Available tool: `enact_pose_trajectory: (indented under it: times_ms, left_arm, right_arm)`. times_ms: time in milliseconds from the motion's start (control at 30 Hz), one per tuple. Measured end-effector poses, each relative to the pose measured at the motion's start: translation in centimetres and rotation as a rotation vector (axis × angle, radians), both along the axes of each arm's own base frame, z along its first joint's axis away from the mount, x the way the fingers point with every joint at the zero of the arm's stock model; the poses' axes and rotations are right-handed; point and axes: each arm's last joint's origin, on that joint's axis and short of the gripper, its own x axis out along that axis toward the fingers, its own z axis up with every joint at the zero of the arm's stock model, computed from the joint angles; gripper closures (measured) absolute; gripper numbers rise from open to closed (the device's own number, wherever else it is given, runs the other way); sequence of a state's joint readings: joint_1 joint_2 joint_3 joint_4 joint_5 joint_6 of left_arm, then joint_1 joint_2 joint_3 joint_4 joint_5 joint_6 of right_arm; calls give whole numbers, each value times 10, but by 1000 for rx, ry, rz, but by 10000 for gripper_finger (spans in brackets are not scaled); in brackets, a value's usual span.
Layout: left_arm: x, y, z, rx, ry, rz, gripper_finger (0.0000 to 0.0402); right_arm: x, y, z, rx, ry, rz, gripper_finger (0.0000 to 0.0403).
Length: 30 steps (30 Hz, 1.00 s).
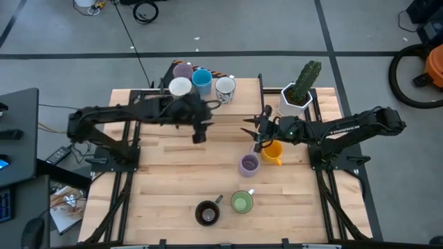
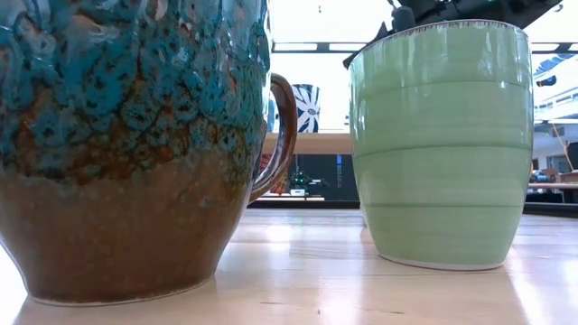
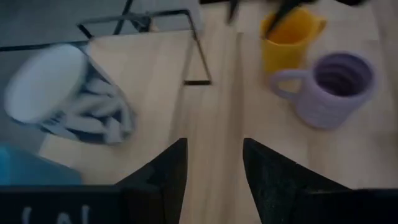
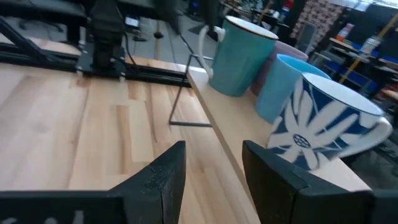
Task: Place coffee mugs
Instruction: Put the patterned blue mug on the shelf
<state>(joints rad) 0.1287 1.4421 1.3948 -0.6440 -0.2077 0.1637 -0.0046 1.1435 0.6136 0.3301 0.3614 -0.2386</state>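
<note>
Left tool (image 1: 199,137) open—lilac mug (image 1: 249,164) empty.

White faceted pot (image 1: 293,102) w/ green cactus (image 1: 306,77) at wooden table's (image 1: 166,180) far right corner.
</note>
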Motion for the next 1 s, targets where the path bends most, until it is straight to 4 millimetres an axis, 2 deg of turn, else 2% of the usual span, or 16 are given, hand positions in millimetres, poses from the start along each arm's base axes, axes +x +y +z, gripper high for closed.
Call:
enact_pose_trajectory:
  times_ms: [133, 233, 400, 700, 833, 1000]
  left_arm:
    - [-20, -14, -17, -57, -51, 10, 241]
    - [-29, -25, -37, -97, -75, 6, 241]
    - [-41, -39, -70, -119, -115, -10, 242]
    - [-59, -54, -116, -114, -165, -22, 242]
    - [-65, -61, -129, -120, -179, -43, 242]
    - [-71, -67, -140, -96, -221, -45, 242]
  right_arm:
    - [1, -5, -1, 35, -6, 17, 239]
    - [6, -8, -8, 43, 11, 6, 238]
    - [24, -15, -18, 17, -17, -89, 223]
    - [54, -45, -17, 11, 8, -269, 137]
    - [61, -62, -12, 35, 6, -350, 94]
    - [66, -82, -9, 129, 54, -336, 61]
